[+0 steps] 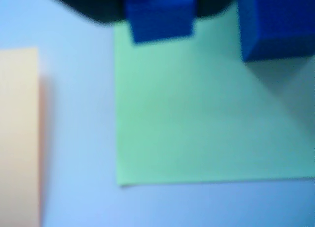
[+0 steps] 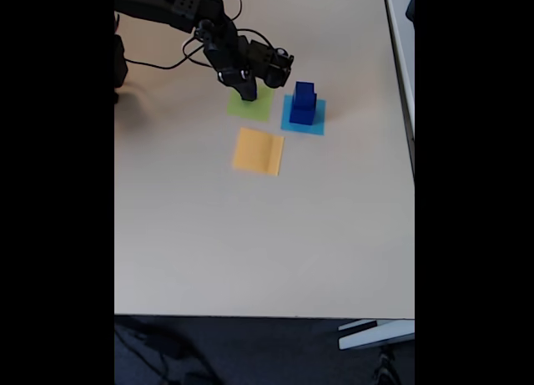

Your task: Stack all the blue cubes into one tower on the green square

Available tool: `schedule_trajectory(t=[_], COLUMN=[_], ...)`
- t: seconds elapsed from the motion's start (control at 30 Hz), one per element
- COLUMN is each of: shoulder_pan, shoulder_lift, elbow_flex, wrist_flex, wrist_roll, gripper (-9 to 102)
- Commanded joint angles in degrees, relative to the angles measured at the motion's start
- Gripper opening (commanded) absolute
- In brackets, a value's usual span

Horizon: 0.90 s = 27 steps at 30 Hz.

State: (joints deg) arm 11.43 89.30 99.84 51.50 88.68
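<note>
Over the green square (image 1: 197,118), at the top of the wrist view, the end effector (image 1: 158,13) is clenched on a small blue cube (image 1: 158,17). Released here, that cube would likely drop and land on the paper, though a bigger blue cube (image 1: 278,25) sits at upper right. Across the surface (image 2: 267,235), the fixed view shows more blue cubes (image 2: 303,103) stacked on the cyan sheet (image 2: 317,124), right of centre.

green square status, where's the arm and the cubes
Gripper over green square, fingers closed. Small blue cube at the gripper in wrist view. Blue cube stack on cyan square. Nothing blocking.
</note>
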Motion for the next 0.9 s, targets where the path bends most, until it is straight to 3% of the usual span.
schedule_trajectory(t=[0.0,0.43,0.87], shoulder_pan=[-1.8,-7.3,-6.0], shoulder_lift=[3.1,1.6,2.4], elbow_flex=[-2.2,1.8,9.6], wrist_flex=[0.0,-1.2,-8.6], wrist_roll=[2.1,10.0,8.1], gripper=[6,6,6])
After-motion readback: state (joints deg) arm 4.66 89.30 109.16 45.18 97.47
